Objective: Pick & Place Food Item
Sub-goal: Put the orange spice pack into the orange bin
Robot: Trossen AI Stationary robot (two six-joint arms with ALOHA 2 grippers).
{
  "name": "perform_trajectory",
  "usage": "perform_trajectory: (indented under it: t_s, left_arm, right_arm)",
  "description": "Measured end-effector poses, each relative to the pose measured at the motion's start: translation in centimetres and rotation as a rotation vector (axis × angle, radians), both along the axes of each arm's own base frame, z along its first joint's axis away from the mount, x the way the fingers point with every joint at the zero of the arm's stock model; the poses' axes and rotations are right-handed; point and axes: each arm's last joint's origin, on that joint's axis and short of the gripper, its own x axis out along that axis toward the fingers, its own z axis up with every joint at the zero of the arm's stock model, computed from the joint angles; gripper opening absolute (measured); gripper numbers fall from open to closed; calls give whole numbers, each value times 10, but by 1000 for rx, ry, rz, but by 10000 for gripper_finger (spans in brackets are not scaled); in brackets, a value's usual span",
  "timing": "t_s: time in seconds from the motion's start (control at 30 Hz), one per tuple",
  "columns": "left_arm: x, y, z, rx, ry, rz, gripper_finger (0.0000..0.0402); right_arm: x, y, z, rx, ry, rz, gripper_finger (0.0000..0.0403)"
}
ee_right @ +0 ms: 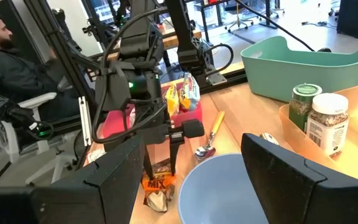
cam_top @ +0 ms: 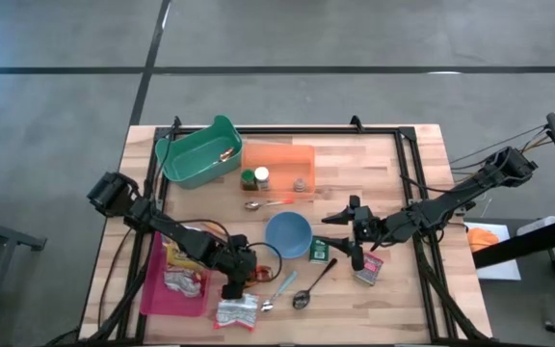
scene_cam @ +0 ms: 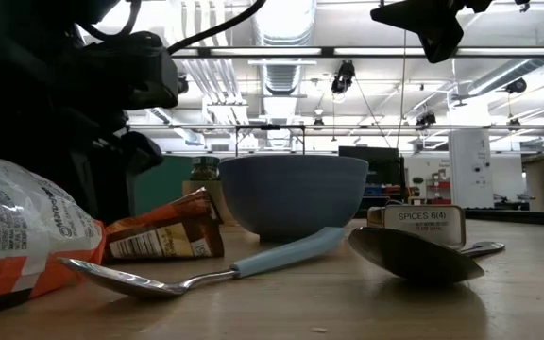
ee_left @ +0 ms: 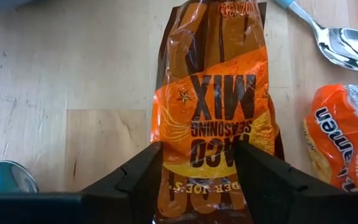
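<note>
High view: the left hand [cam_top: 236,280] is low over the near part of the wooden table [cam_top: 422,164], its fingers on either side of an orange-brown taco seasoning packet [cam_top: 254,277] that lies between a pink tray [cam_top: 154,289] and a blue-handled spoon [cam_top: 279,290]. The right hand [cam_top: 340,233] hovers beside the blue bowl [cam_top: 287,234], fingers spread and holding nothing. A green bin [cam_top: 198,154] and an orange tray [cam_top: 277,164] stand at the far side.

Low view: the packet [scene_cam: 163,237] lies flat on the table just beside the bowl [scene_cam: 293,193], under the dark bulk of the left arm. A spice tin [scene_cam: 429,224] stands behind a second spoon [scene_cam: 414,253].

Left wrist view: both fingers [ee_left: 135,180] flank the packet [ee_left: 219,106], closing on it but not yet pinching it, while it lies on the wood. A ramen bag [ee_left: 347,143] lies nearby.

Right wrist view: the spread fingers [ee_right: 114,168] frame the bowl [ee_right: 222,190]; two spice jars [ee_right: 319,118] stand in the orange tray, and a seated person [ee_right: 11,68] is beyond the table.
</note>
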Motion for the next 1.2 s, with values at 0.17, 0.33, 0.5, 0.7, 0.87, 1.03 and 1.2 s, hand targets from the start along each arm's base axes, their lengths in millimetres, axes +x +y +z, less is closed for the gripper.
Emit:
perform_trajectory:
  t_s: [0.17,0.33,0.5,0.7,0.87,1.03,1.2]
  left_arm:
    - [2,-1,-8,14,14,3,152]
    - [4,-1,-11,20,9,-8,67]
    - [4,-1,-10,27,3,-19,8]
    - [0,0,-2,37,-10,-66,2]
    - [-8,4,23,19,-44,-32,0]
    - [-13,8,48,-64,-103,89,0]
    - [-16,14,70,-140,-167,153,0]
  right_arm:
    - [0,0,0,1,-1,0,265]
    - [0,0,0,1,-2,0,265]
    - [0,0,0,1,-1,0,265]
    - [0,0,0,1,-1,0,265]
    - [0,1,0,4,1,23,265]
    - [0,1,0,-64,3,35,265]
    - [13,13,-8,-210,60,75,265]
